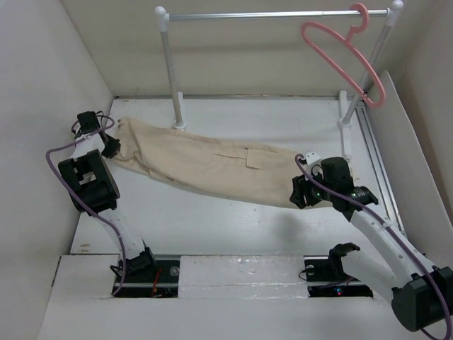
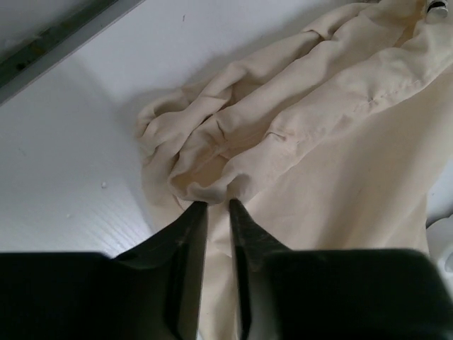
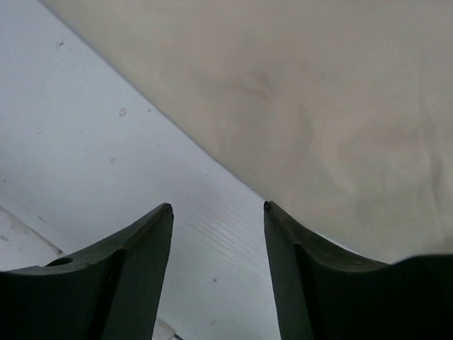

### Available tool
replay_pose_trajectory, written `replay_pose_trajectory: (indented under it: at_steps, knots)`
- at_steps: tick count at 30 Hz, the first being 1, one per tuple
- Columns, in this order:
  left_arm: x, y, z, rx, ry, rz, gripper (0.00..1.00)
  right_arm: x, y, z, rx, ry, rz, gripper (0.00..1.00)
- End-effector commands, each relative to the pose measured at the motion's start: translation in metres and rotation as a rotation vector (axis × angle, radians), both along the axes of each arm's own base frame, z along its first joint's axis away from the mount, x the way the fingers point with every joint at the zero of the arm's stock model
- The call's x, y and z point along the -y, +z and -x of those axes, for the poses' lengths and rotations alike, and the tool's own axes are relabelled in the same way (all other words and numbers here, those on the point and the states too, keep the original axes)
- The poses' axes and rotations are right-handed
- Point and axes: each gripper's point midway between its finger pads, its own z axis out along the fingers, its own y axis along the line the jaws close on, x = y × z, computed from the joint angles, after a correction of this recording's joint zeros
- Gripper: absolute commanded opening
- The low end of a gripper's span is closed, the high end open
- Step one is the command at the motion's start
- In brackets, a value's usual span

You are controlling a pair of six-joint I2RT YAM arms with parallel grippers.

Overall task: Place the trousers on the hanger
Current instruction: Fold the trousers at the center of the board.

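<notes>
The trousers (image 1: 212, 166) lie flat on the white table (image 1: 212, 234), stretched in a long band from the far left corner across towards the right arm, slanting a little nearer as they go.

Closest to me, the right gripper (image 3: 218, 207) hangs low at the near right end of the cloth. Its jaws stand well apart with only bare tabletop between them, and the right-hand finger (image 3: 297, 269) sits just at the edge of the fabric (touching or merely above it, I cannot tell).

Over on the left, the left gripper (image 2: 214, 204) is down at the bunched end of the garment. Its fingers (image 2: 185, 241) are nearly together, only a thin slit left, and a rumpled fold of cloth looks nipped between the tips.

The cloth is a pale beige, soft, mostly smooth along its length, gathered into deep creases at the left end. A small rectangular patch pocket (image 1: 253, 157) shows right of the middle.

Beyond it, at the back of the table, stands a clothes rail (image 1: 276, 14) with white posts and a silver bar. The hanger (image 1: 340, 57), thin and salmon pink, hooks over the bar's right end and hangs tilted, well apart from the garment.
</notes>
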Motion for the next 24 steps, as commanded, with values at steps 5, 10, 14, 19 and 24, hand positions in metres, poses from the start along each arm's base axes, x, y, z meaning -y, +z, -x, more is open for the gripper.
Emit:
replay_pose_trajectory:
  at_steps: [5,10,14,19,24]
  knots:
    - [-0.023,0.011,-0.001,-0.021,0.051,-0.121,0.0,-0.002,0.008,-0.005,0.024,-0.023,0.002,0.7]
    - [-0.039,0.049,0.007,0.008,0.094,-0.209,0.0,0.011,0.0,-0.01,-0.009,-0.082,0.061,0.76]
    - [-0.052,0.097,0.018,0.071,0.161,-0.28,0.0,0.02,0.002,-0.018,-0.017,-0.129,0.069,0.79]
    - [-0.056,0.122,0.021,0.117,0.201,-0.307,0.0,0.043,0.009,-0.03,-0.01,-0.213,0.084,0.91]
    - [-0.061,0.094,0.018,0.032,0.183,-0.309,0.0,0.073,0.009,-0.035,-0.047,-0.293,0.1,0.98]
